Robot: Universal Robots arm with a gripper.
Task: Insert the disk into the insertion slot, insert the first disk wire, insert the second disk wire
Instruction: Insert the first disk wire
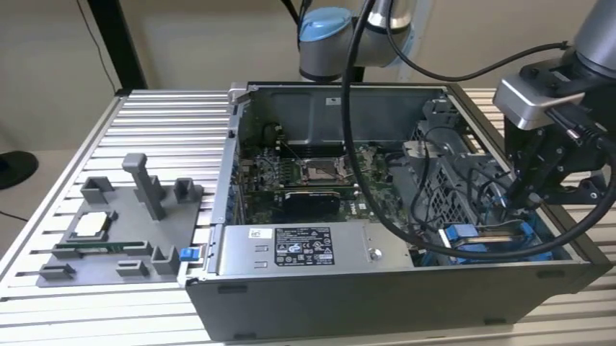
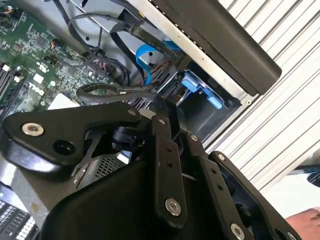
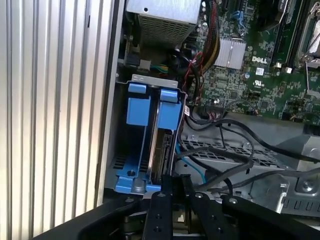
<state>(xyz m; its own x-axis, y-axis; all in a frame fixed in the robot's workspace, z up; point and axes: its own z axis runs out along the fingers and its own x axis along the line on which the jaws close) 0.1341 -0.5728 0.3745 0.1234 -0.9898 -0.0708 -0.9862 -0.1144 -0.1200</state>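
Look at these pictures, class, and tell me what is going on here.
A robot arm holds its claw inside the open computer case, right at the disk. The disk stands edge-on between the blue rails of the insertion slot. Black cables lie beside it; whether any is plugged in is unclear.

Exterior view. My worktop (image 1: 164,122) is ribbed aluminium slats, silver, under soft, even light. A plain beige wall (image 1: 192,43) stands behind it at 12 o'clock. A black upright post (image 1: 117,43) rises against that wall at 11 o'clock. At 9 o'clock, past the worktop's edge, I see pale floor (image 1: 24,209). A dark round object (image 1: 14,169) sits there, cut off by the frame; I cannot tell what it is.
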